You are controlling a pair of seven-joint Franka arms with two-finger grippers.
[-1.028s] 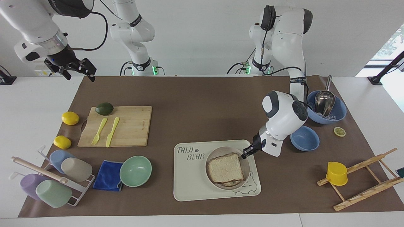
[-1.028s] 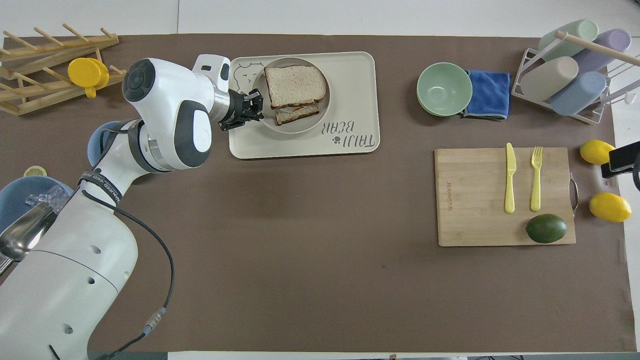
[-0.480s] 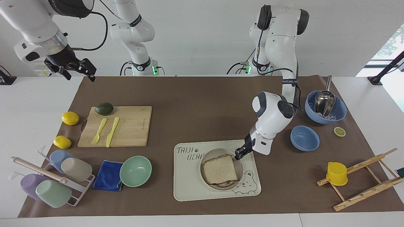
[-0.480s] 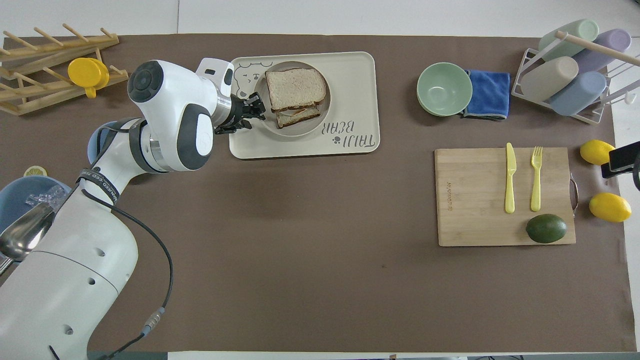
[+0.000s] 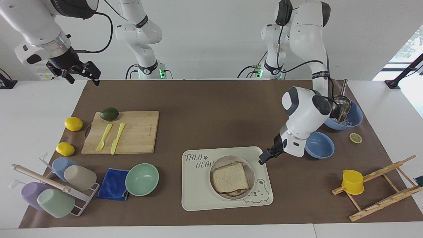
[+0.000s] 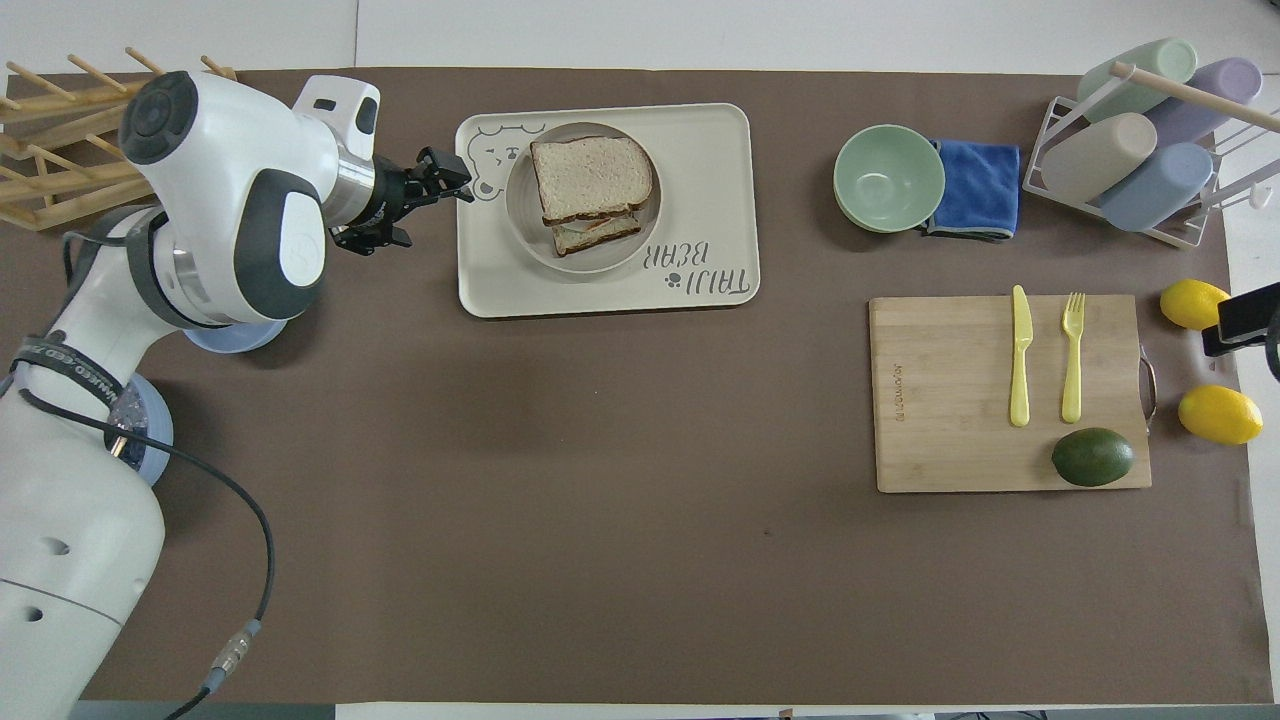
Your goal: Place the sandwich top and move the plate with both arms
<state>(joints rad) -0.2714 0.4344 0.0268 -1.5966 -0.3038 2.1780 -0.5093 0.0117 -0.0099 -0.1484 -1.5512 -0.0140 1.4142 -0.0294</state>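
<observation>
The sandwich top (image 5: 230, 177) (image 6: 590, 175), a pale bread slice with a brown crust, lies on the lower slice on the round plate (image 5: 251, 169) (image 6: 520, 215). The plate sits on the cream bear-printed tray (image 5: 198, 195) (image 6: 700, 200). My left gripper (image 5: 265, 156) (image 6: 440, 185) hovers low over the tray's edge toward the left arm's end, apart from the plate and holding nothing. My right gripper (image 5: 82, 76) is open and empty, raised above the table corner at the right arm's end, where that arm waits; only a black part of the right gripper (image 6: 1245, 318) shows in the overhead view.
A mint-green bowl (image 5: 142, 179), a blue cloth (image 5: 113, 188) and a cup rack (image 5: 56, 185) lie toward the right arm's end. A cutting board (image 5: 132, 132) holds cutlery and an avocado. Two blue bowls (image 5: 320, 145) and a wooden rack (image 5: 398, 196) with a yellow cup stand at the left arm's end.
The plate with the sandwich slid a little along the tray toward the right arm's end. My left gripper then drew back from the plate's rim to the tray's edge. The right arm stayed still.
</observation>
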